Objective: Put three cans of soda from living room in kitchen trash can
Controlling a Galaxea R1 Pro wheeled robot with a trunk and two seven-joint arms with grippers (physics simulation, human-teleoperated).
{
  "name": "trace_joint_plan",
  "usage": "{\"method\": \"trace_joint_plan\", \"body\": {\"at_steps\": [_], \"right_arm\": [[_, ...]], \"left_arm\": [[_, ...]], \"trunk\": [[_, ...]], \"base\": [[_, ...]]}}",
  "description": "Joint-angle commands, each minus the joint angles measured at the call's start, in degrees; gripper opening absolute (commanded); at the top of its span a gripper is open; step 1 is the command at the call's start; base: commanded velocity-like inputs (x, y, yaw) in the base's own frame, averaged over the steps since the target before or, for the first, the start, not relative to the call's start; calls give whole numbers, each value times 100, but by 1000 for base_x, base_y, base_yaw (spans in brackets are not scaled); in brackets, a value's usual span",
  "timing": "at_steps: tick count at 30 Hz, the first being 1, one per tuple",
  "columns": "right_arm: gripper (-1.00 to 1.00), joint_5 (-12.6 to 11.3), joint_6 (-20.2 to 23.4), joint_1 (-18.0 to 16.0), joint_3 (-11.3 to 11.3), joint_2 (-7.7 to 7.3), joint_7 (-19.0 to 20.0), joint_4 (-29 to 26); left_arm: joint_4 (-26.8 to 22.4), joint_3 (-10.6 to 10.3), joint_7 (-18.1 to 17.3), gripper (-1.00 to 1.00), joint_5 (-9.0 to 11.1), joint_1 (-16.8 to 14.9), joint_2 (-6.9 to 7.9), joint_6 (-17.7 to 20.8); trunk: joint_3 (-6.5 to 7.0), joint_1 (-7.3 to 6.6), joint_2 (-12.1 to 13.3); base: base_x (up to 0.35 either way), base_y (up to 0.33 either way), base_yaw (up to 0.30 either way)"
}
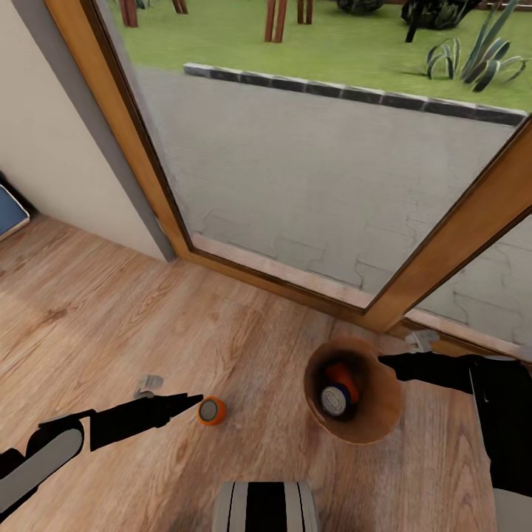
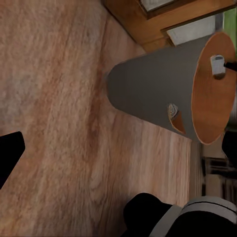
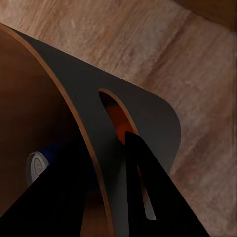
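Head view: round copper-brown bin [image 1: 369, 425] on the wood plank floor [image 1: 111, 310] holds a blue [image 1: 335, 400] and an orange can | your right gripper [image 3: 106, 197] clamps its wall | left gripper's [image 1: 193, 401] finger spread unreadable, just beside the last orange can [image 1: 211, 411] | next: grasp it, drop it in.

Orange can [image 1: 212, 411], copper-brown bin [image 1: 380, 421], light wood-grain floor [image 1: 111, 325]

Head camera: looking steeply down over plank floor [image 1: 111, 310] toward glass door [image 1: 310, 170]. Wrist cameras: viewing close, right nearest, all sharing the trash can [image 1: 377, 421] [image 2: 148, 94] [image 3: 74, 123]
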Motion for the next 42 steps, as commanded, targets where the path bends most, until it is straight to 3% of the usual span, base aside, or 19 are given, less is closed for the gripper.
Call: {"method": "trace_joint_plan", "body": {"at_steps": [1, 6, 9, 14, 15, 18, 19, 22, 24, 26, 28, 38, 39, 40, 42], "right_arm": [[-100, -36, 45, -1, 2, -2, 40, -2], [-100, 230, -129, -1, 1, -9, 121, -2], [-100, 326, -194, -1, 1, -7, 121, -2], [-100, 477, -296, -1, 1, -7, 121, -2], [-100, -907, 500, -1, 1, -10, 121, -2], [-100, -907, 500, -1, 1, -8, 121, -2], [-100, -907, 500, -1, 1, -9, 121, -2], [-100, -907, 500, -1, 1, -11, 121, -2], [-100, -907, 500, -1, 1, -14, 121, -2], [-100, -907, 500, -1, 1, -12, 121, -2], [-100, -907, 500, -1, 1, -13, 121, -2], [-100, -907, 500, -1, 3, -6, 121, -2], [-100, -907, 500, -1, 6, -6, 121, -2], [-100, -907, 500, -1, 7, -6, 121, -2], [-100, -907, 500, -1, 9, -6, 121, -2]], "left_arm": [[33, 0, -33, 100, 33, 1, -3, -1], [66, -5, -193, 100, 194, 2, -14, 6], [67, -13, -289, 100, 192, 0, -22, 7], [-65, -52, -126, 100, 132, -6, -185, 136], [-95, -50, 3704, 100, 123, -6, -1151, 376], [-131, -24, 4661, 100, 25, -7, -1469, 608], [-152, -5, 4970, 100, -130, -5, -1580, 684], [-164, 5, 5135, 100, -277, -6, -1643, 716], [-167, 9, 5451, 100, -366, -6, -1745, 726], [-167, 10, 5884, 100, -444, -7, -1877, 730], [-163, 5, 6433, 100, -633, -7, -2156, 741], [-111, 22, 6656, 100, -1422, -7, -2678, 919], [-100, 65, 6669, 100, -1532, -7, -2818, 1081], [-79, 245, 6674, 100, -1717, -7, -3036, 1242], [-52, 565, 6667, 100, -2096, -7, -3273, 1395]], "trunk": [[0, -1, 0], [0, -1, 0], [0, -1, 0], [0, -1, 0], [0, -1, 0], [0, -1, 0], [0, -1, 0], [0, -1, 0], [0, -1, 0], [0, -1, 0], [0, -1, 0], [0, -1, 0], [0, -1, 0], [0, -1, 0], [0, -1, 0]], "base": [[0, 0, 0], [0, 0, 0], [0, 0, 0], [0, 0, 0], [0, 0, 0], [0, 0, 0], [0, 0, 0], [0, 0, 0], [0, 0, 0], [0, 0, 0], [0, 0, 0], [0, 0, 0], [0, 0, 0], [0, 0, 0], [0, 0, 0]]}}
